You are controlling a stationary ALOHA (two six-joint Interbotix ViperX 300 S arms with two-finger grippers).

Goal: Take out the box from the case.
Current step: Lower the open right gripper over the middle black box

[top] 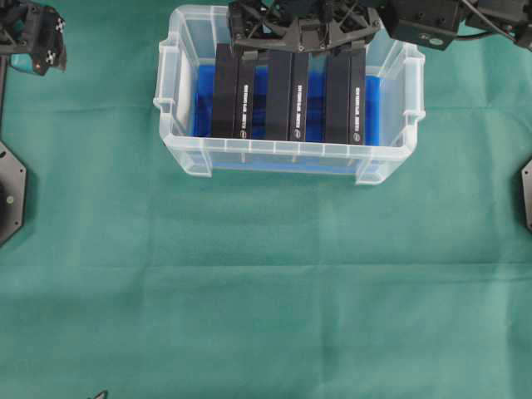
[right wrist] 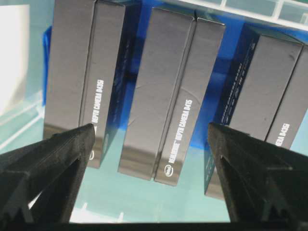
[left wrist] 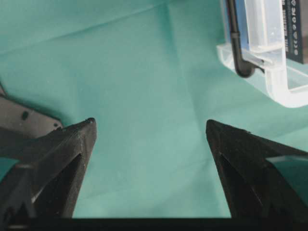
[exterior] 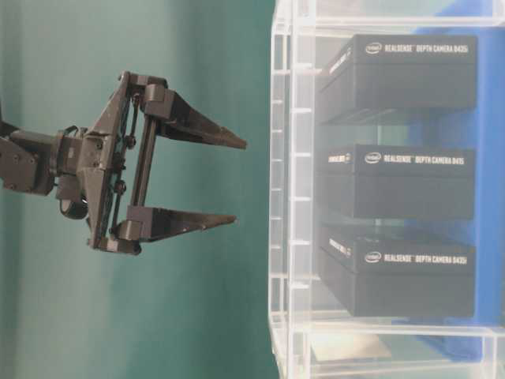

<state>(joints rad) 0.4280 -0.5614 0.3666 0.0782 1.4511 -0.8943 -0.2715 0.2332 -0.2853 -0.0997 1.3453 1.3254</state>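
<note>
The case (top: 184, 141) is a clear plastic bin with a blue floor, at the top middle of the green cloth. Three black boxes stand on edge inside it: a left box (top: 233, 91), a middle box (top: 288, 96) and a right box (top: 345, 96). My right gripper (top: 299, 46) hangs open over the case's far rim. In the right wrist view the right gripper (right wrist: 150, 126) frames the middle box (right wrist: 168, 96) without touching it. The table-level view shows its fingers (exterior: 197, 126) just above the case's open top. My left gripper (left wrist: 150, 122) is open and empty, above the cloth at far left (top: 37, 41).
Green cloth (top: 266, 274) covers the table in front of the case. Black arm bases sit at the left edge (top: 8, 195) and the right edge (top: 525, 195). One corner of the case and its handle (left wrist: 284, 91) show in the left wrist view.
</note>
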